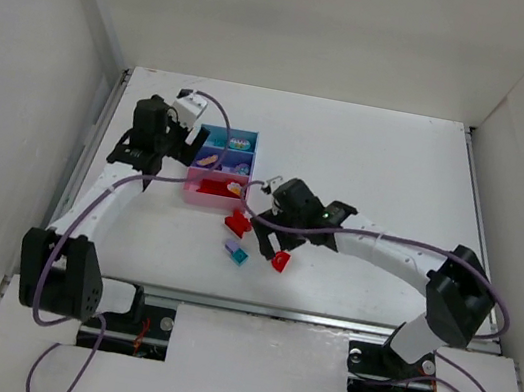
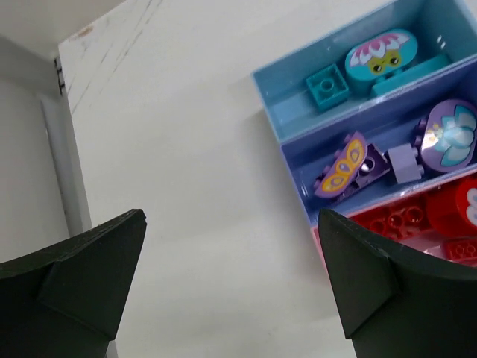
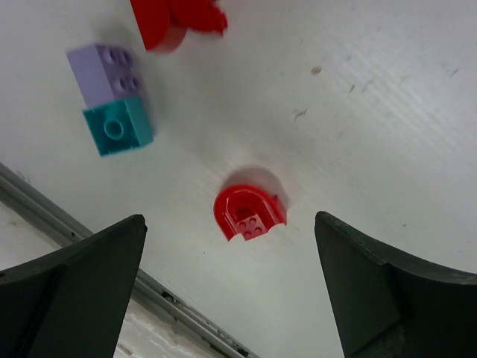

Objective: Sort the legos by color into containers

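The three joined containers stand at the table's back left: light blue [image 1: 250,134], purple-blue [image 1: 247,164] and pink [image 1: 191,194]. In the left wrist view the light blue tray [image 2: 277,103] holds a teal brick [image 2: 328,86], the purple-blue tray [image 2: 297,165] holds lilac pieces [image 2: 403,161], and the pink tray [image 2: 316,237] holds red legos [image 2: 396,220]. My left gripper [image 1: 171,148] [image 2: 231,215] is open and empty over bare table left of the trays. My right gripper [image 1: 272,238] [image 3: 229,220] is open above the red arch piece [image 1: 279,260] [image 3: 250,212], not touching it.
Loose on the table near the arch lie a joined lilac brick [image 3: 106,68] and teal brick [image 3: 118,128] [image 1: 235,252], and a red piece [image 3: 176,19] [image 1: 237,222] just below the pink tray. The table's metal front edge [image 3: 89,224] runs close by.
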You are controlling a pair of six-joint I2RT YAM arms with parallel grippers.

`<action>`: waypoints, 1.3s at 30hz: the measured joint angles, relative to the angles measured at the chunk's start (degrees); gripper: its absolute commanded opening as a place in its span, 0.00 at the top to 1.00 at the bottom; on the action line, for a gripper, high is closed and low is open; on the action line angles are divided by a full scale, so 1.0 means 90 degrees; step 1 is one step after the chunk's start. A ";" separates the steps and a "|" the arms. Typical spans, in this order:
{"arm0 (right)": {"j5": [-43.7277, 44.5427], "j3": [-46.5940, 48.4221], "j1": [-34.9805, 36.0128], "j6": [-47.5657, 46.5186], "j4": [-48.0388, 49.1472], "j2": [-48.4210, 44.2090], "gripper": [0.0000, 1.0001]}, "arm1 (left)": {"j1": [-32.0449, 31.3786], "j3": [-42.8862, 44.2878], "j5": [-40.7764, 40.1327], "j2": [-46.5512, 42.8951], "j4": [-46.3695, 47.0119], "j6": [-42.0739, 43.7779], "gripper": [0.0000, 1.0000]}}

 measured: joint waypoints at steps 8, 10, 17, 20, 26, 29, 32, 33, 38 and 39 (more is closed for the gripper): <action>0.0255 -0.0357 0.0148 0.0665 -0.0070 0.0440 0.02 | 0.0000 -0.1132 -0.0279 -0.0879 -0.0073 -0.0469 0.00; 0.0364 -0.0396 0.0143 0.0942 -0.0061 0.0488 0.03 | 0.0000 -0.1239 -0.0279 -0.1015 -0.0078 -0.0527 0.00; 0.0554 -0.0352 0.0134 0.1365 -0.0063 0.0954 0.10 | 0.0000 -0.1311 -0.0274 -0.1309 -0.0073 -0.0646 0.00; 0.0624 -0.0299 0.0134 0.1411 -0.0078 0.1018 0.15 | 0.0000 -0.1311 -0.0272 -0.1331 -0.0073 -0.0661 0.00; 0.0663 -0.0321 0.0129 0.1469 -0.0068 0.1018 0.52 | 0.0000 -0.1311 -0.0272 -0.1343 -0.0073 -0.0673 0.00; 0.0653 -0.0328 0.0129 0.1508 -0.0058 0.1015 0.73 | 0.0002 -0.1311 -0.0272 -0.1343 -0.0073 -0.0673 0.00; 0.0644 -0.0328 0.0129 0.1518 -0.0090 0.1010 0.83 | 0.0005 -0.1311 -0.0272 -0.1343 -0.0070 -0.0668 0.00; 0.0658 -0.0325 0.0129 0.1523 -0.0112 0.1003 0.83 | 0.0005 -0.1311 -0.0272 -0.1343 -0.0070 -0.0665 0.00; 0.0860 -0.0189 0.0129 0.1498 -0.0374 0.0884 0.65 | 0.0005 -0.1311 -0.0272 -0.1343 -0.0068 -0.0665 0.00; 0.0933 -0.0107 0.0129 0.1467 -0.0442 0.0869 0.65 | 0.0005 -0.1311 -0.0272 -0.1343 -0.0066 -0.0665 0.00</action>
